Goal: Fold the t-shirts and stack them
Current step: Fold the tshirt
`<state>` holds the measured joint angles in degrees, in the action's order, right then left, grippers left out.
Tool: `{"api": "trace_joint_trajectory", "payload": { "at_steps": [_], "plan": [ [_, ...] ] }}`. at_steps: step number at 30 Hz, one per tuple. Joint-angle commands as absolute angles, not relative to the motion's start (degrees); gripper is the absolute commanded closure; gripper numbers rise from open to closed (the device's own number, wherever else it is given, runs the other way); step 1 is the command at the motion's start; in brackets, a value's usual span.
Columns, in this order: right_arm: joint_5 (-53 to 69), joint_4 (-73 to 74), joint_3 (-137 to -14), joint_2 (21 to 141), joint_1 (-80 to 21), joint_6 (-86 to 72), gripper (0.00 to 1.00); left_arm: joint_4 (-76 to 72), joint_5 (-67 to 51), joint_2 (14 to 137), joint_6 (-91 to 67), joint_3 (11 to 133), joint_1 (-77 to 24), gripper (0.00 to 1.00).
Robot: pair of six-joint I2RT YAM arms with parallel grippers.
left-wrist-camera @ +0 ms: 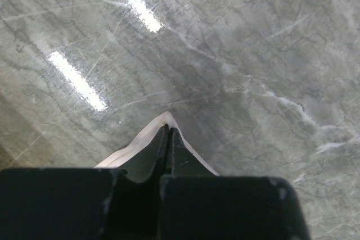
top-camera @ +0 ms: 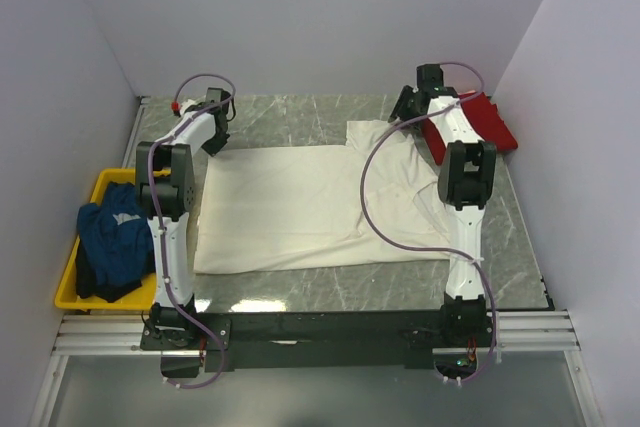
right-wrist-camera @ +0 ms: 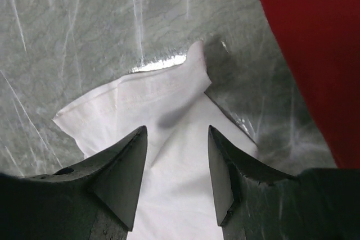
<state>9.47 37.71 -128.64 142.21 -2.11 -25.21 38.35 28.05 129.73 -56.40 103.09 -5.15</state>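
Three soft cloth t-shirts are in sight, one of each colour. The cream-white t-shirt point(top-camera: 300, 207) lies spread nearly flat on the grey, veined, glossy tabletop point(top-camera: 300, 117), with shallow creases. It reaches from the left pincer point(left-wrist-camera: 167, 130) at its far left corner across to the right pincer point(right-wrist-camera: 177, 130) at its far right sleeve.

The left pincer is clenched. Its two dark tapered fingers are pressed together, and a pointed fold of the cream cloth's edge is pinched at their tips. Ahead of those tips there is only bare marble with streaks of reflected light.

The right pincer is released. Its two black wedge-shaped fingers are spread apart over the hemmed sleeve, which fans out under and ahead of them. Whether they touch the cloth cannot be told.

The plain bright red t-shirt point(right-wrist-camera: 309, 43) lies just to the right of this pincer, with a strip of marble between it and the sleeve.

The dark blue t-shirt point(top-camera: 115, 237), bearing a white mark, sits bunched in the one yellow tray point(top-camera: 70, 282), near and to the left of the left pincer, beside that arm's base.

Both white-and-black arms reach away from their bases with elbows raised and wrists tipped down to the cloth. A purple cable loops along each.
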Motion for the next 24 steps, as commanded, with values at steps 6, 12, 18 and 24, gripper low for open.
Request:
{"api": "trace_joint_trajectory", "payload": {
  "at_steps": [6,12,18,24],
  "plan": [
    [11.0,32.3,-129.6,143.8,-1.8,-32.7,0.5,38.2,27.2,126.7,-55.1,100.8,-4.6,1.0],
    [9.8,30.9,-129.0,143.6,-1.1,-35.2,0.59,37.8,26.6,126.3,-55.0,100.8,-4.3,0.99],
    [11.1,31.3,-132.2,145.0,-0.6,-35.5,0.66,37.4,25.8,126.1,-54.7,101.4,-4.2,0.99],
    [12.9,30.1,-131.4,144.7,-0.4,-35.4,0.82,36.7,24.8,125.8,-54.4,101.6,-4.2,0.99]
  ]
}}
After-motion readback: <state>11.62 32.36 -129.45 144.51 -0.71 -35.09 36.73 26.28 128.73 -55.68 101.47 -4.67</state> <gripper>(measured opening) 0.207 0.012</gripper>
